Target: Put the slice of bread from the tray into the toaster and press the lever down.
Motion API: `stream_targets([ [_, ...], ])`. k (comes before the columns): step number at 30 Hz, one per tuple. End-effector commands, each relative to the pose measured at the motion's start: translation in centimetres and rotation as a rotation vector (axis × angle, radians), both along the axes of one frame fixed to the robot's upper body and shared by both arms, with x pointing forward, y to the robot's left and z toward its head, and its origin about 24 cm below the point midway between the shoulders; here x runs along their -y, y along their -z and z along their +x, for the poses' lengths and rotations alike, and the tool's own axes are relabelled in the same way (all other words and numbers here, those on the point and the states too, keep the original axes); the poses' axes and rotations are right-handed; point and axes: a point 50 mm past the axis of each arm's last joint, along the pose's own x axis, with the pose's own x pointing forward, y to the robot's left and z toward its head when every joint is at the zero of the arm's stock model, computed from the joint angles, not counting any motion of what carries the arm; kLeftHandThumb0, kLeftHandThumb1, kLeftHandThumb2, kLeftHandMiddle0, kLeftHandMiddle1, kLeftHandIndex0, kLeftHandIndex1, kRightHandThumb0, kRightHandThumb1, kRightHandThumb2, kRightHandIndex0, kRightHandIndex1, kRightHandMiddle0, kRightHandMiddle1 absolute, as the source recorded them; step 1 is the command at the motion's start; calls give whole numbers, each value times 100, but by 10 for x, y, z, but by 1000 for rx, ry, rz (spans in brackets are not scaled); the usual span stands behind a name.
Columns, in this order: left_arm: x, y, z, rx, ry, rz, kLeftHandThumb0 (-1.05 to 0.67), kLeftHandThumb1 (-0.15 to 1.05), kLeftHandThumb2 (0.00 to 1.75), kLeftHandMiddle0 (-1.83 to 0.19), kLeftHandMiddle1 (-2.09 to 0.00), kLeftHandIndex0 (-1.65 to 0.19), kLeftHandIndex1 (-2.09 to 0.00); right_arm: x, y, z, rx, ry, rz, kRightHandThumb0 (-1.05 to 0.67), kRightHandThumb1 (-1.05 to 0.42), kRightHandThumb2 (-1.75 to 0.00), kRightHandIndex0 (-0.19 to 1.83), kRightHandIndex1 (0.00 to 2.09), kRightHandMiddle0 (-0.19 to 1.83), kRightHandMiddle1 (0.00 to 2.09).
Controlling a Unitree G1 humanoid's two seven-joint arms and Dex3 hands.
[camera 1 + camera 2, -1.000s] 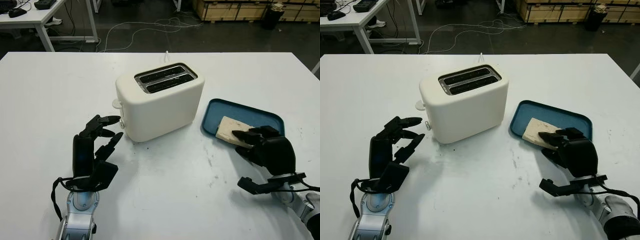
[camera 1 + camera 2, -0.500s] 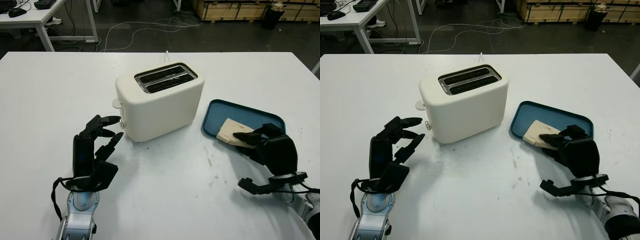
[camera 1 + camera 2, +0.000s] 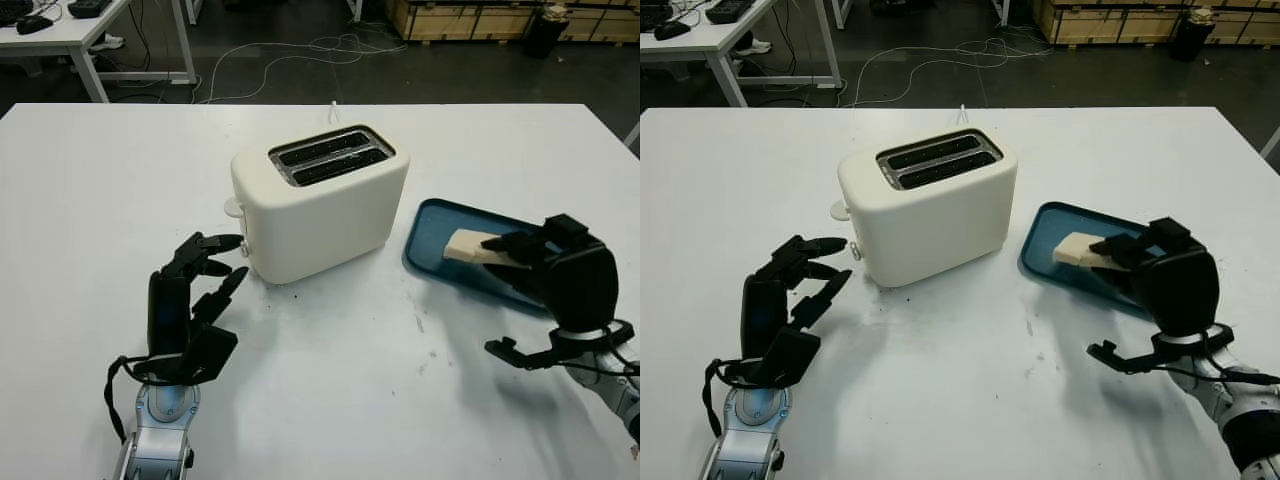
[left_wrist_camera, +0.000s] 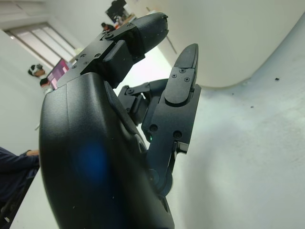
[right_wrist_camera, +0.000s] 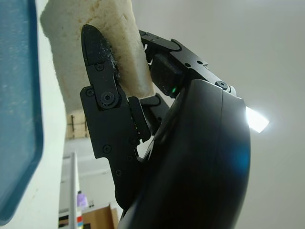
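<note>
1. One white surface (image 3: 100, 180) carries everything; most of the task is still to do.
2. Near its middle stands the toaster (image 3: 320, 205), both slots empty, its lever (image 3: 233, 207) on the end facing the left hand and not yet pressed.
3. Beside it lies the blue tray (image 3: 430, 225), now bare of bread.
4. Over the tray, the right hand (image 3: 565, 280) has its fingers (image 5: 102, 90) clamped on the slice of bread (image 3: 470, 245), lifted clear; carrying and dropping it in remain.
5. Open and holding nothing, the left hand (image 3: 190, 295) hovers just beside the lever end.
</note>
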Motion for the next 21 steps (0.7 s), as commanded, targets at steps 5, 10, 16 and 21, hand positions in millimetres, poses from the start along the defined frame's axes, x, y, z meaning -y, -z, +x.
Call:
stream_targets([
  [5, 1, -2, 1, 22, 3, 9, -21, 92, 12, -59, -126, -64, -73, 0, -24, 10, 22, -41, -11, -58, -92, -11, 84, 174, 79, 136],
  [10, 0, -2, 0, 17, 3, 14, -21, 92, 13, -59, -126, -63, -72, 2, -51, 24, -94, -94, 45, -59, -92, -19, 91, 175, 68, 171],
  [16, 0, -1, 0, 20, 4, 14, -21, 92, 13, -59, -125, -64, -72, 0, -98, 47, -214, -177, 153, -60, -92, -19, 90, 175, 65, 174],
  [21, 1, -1, 0, 13, 5, 4, -22, 92, 13, -58, -125, -64, -72, -8, -140, 68, -258, -276, 227, -55, -92, -12, 89, 175, 76, 155],
])
